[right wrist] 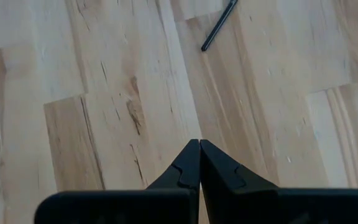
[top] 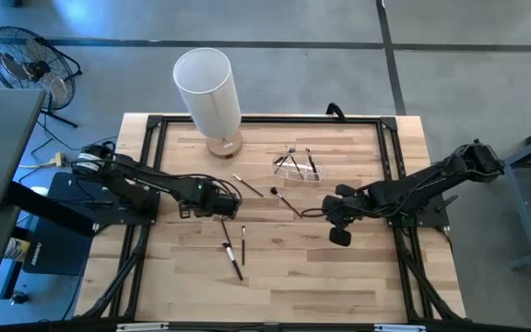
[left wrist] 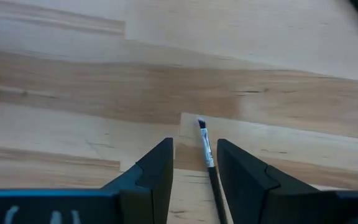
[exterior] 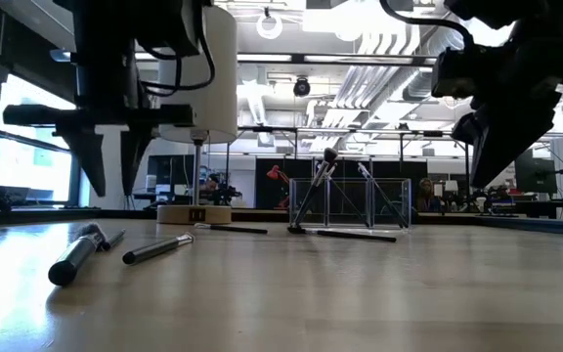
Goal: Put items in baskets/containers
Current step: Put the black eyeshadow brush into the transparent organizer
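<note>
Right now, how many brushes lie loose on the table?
5 brushes: two beside the clear holder, three by the left hand; others may be hidden.

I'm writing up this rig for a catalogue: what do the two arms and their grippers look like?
Both arms are dark, jointed and slim, with black cables running along them. The left gripper has two flat black fingers with angular, wedge-shaped tips, on a dark blue-black crossbar bearing faint pale markings. The right gripper has the same black wedge fingers, with notched inner edges.
</note>
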### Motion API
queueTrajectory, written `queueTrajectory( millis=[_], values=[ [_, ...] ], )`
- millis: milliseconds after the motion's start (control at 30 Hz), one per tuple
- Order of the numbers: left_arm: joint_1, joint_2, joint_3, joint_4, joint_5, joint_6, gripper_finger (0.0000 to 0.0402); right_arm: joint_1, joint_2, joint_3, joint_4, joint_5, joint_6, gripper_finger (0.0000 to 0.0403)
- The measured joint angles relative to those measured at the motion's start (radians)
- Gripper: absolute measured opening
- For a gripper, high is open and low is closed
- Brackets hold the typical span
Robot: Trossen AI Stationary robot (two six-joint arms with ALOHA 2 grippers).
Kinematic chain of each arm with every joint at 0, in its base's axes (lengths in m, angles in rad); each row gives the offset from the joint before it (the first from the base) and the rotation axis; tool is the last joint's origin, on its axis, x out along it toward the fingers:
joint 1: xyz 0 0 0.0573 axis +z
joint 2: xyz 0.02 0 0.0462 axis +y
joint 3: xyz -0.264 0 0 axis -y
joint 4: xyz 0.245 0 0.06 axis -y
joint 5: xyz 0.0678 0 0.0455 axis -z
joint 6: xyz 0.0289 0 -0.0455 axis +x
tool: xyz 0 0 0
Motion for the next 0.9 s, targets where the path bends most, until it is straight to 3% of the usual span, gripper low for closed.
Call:
queueTrajectory(
  millis=[467,900],
  values=[
    [0.088,0.057,-0.003,0.059,0.060,0.105,0.0122,0.000,0.000,0.000,0.024,-0.007,0.000,0.0002],
    [0.088,0.058,-0.049,0.121,0.099,0.067,0.0122,0.000,0.000,0.000,0.028,-0.010,-0.019,0.0002]
  ],
)
